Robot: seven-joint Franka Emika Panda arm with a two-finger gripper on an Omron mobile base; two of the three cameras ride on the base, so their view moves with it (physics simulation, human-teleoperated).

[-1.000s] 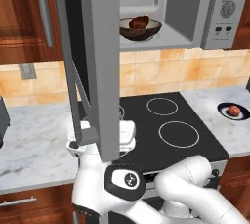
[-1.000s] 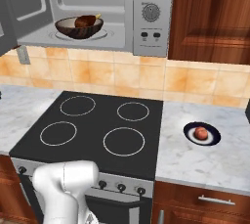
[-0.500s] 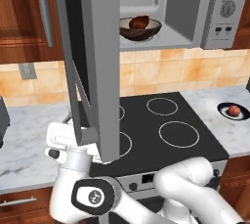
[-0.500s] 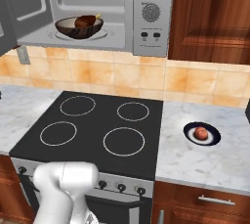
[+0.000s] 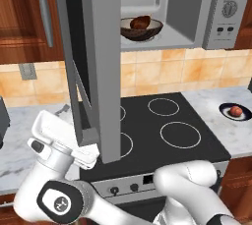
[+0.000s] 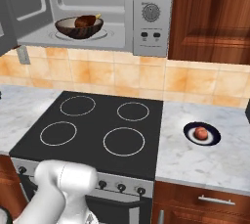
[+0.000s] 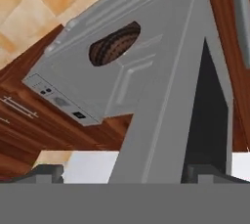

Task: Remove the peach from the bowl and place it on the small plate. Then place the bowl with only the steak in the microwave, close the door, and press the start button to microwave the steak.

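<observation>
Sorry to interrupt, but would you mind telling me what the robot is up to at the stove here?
It is part-way through heating a steak. The peach already sits on the small plate on the counter right of the hob, and the bowl holding only the steak is inside the microwave. The door stands wide open. The gripper is low beneath the door's bottom edge, jaws open and holding nothing, apparently lining up to push it shut.

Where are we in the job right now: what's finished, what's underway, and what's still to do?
Done: the peach sits on the small plate, and the bowl with the steak is inside the microwave. In hand: the gripper, jaws open, is low beside the bottom edge of the door, which stands wide open. Left: swing the door shut, then press the start button.
</observation>
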